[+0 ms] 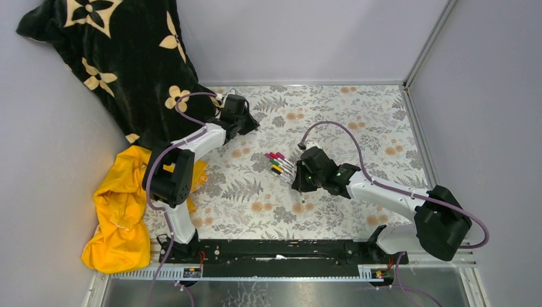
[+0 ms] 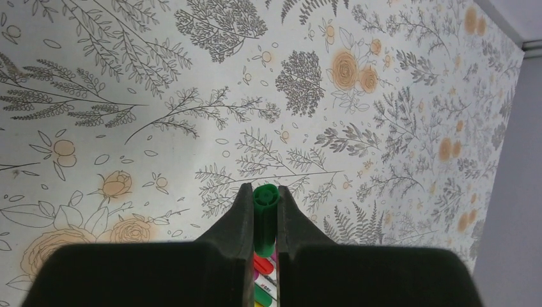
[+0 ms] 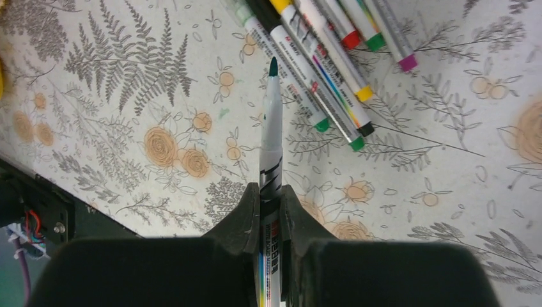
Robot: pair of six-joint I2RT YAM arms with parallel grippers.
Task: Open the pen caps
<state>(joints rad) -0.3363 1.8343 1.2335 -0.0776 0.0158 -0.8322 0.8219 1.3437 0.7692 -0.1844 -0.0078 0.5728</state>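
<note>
Right gripper (image 3: 270, 192) clamped on uncapped green-tipped pen (image 3: 271, 121), bare tip over counter (image 3: 447, 211) just beside capped pens (image 3: 332, 70); left gripper (image 2: 264, 190) clamped on green cap (image 2: 264, 216), well apart; likely risks: ink smear on lowering, row nudged, cap dropped and rolling.

Green cap (image 2: 264, 197) off, other caps (image 1: 275, 156) seemingly on.

- Open table (image 1: 377, 121) is left far and right, also ahead of the green cap (image 2: 264, 198) in the left gripper (image 2: 264, 190).
- The left is blocked by a black blanket (image 1: 121, 64) and yellow cloth (image 1: 121, 211).
- Mid-table is taken by the pen row (image 1: 280, 163), beside the uncapped pen (image 3: 271, 128) in the right gripper (image 3: 270, 195).
</note>
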